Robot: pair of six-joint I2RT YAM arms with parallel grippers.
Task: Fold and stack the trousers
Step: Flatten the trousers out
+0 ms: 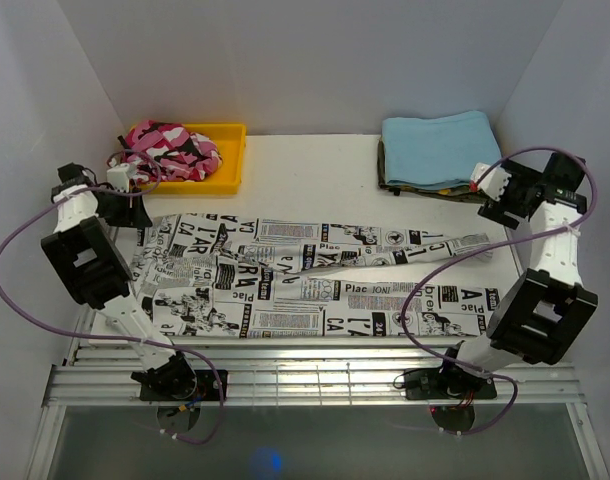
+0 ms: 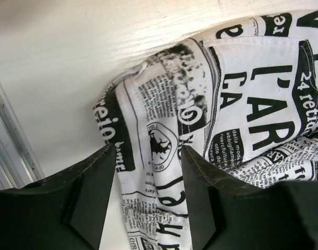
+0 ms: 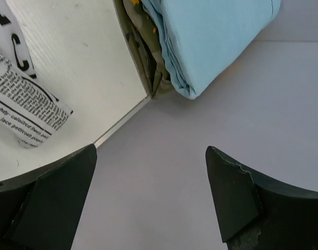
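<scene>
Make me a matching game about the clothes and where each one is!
Things:
1. newspaper-print trousers
2. pink camouflage garment
3. light blue cloth

Places:
A. folded at the far right corner
B. spread out across the middle of the table
C. bunched up in the yellow tray

Pairs: 1-B, 2-C, 3-A

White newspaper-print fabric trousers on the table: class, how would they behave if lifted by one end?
The white newspaper-print fabric trousers would probably droop limply: they lie flat, legs side by side. Pushed, they would likely bunch rather than slide, as one end lies rumpled in the left wrist view.
</scene>
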